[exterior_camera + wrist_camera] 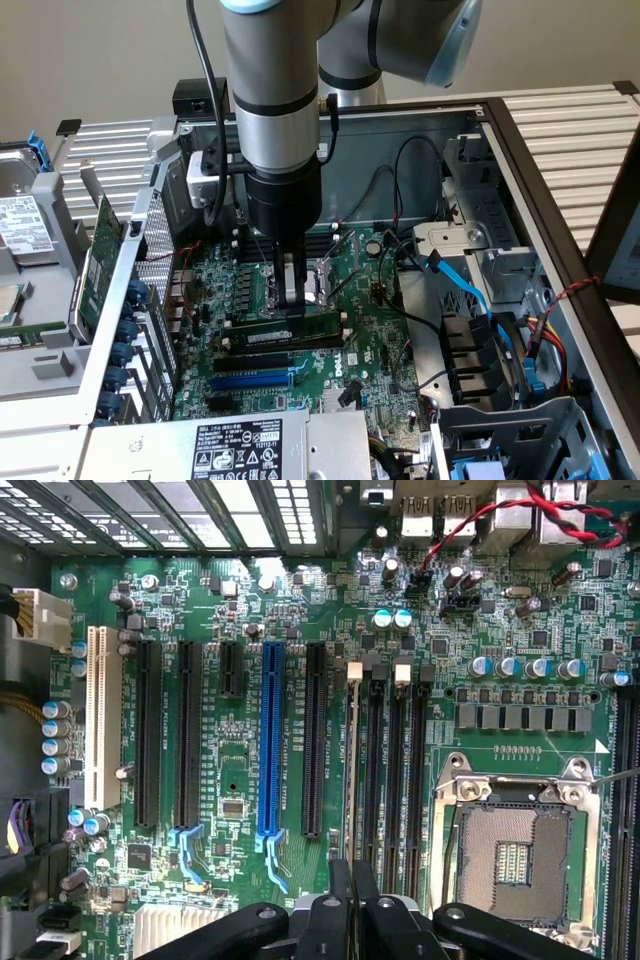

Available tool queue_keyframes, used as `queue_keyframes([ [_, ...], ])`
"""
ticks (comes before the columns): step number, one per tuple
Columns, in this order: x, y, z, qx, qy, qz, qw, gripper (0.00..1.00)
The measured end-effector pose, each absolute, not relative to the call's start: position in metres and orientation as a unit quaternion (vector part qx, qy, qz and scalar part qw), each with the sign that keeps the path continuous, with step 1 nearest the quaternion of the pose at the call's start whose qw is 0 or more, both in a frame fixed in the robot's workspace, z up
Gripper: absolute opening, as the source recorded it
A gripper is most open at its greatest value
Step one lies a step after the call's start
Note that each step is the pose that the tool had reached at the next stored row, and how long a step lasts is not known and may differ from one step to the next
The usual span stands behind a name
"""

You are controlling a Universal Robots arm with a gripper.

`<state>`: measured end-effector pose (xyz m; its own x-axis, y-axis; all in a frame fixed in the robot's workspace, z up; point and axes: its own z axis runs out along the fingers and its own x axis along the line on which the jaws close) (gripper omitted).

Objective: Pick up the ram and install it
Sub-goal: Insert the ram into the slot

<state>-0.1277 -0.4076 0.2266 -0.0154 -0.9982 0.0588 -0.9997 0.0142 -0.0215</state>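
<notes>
The ram (285,326) is a long thin green stick with a pale label strip. It stands on its long edge over the black memory slots (395,770), beside the open CPU socket (315,280). My gripper (290,300) comes straight down on the middle of its top edge and is shut on it. In the wrist view the ram (349,780) appears edge-on as a thin line running out from between the fingertips (338,895), along the slot nearest the black expansion slots. Whether it sits fully in that slot I cannot tell.
The blue slot (269,740) and black expansion slots lie beside the memory slots. A larger green expansion card (100,260) and a hard drive (25,225) rest outside the case at the exterior view's left. Blue and black cables (465,290) crowd the exterior view's right. The power supply (240,450) sits at the front.
</notes>
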Motion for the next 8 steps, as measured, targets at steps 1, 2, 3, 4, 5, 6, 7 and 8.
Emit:
queue_keyframes([
  [1, -0.1276, -0.4076, 0.2261, 0.702, -0.712, 0.028, 0.013, 0.12],
  [2, -0.1277, -0.4076, 0.2262, 0.702, -0.712, 0.028, 0.013, 0.12],
  [3, -0.1278, -0.4076, 0.2263, 0.702, -0.712, 0.029, 0.013, 0.12],
  [4, -0.1278, -0.4077, 0.2264, 0.701, -0.712, 0.029, 0.013, 0.12],
  [5, -0.1279, -0.4077, 0.2264, 0.701, -0.712, 0.029, 0.013, 0.12],
  [6, -0.1279, -0.4077, 0.2264, 0.701, -0.712, 0.029, 0.013, 0.12],
  [7, -0.128, -0.4077, 0.2264, 0.701, -0.712, 0.029, 0.013, 0.12],
  [8, -0.1281, -0.4077, 0.2265, 0.701, -0.712, 0.029, 0.013, 0.12],
])
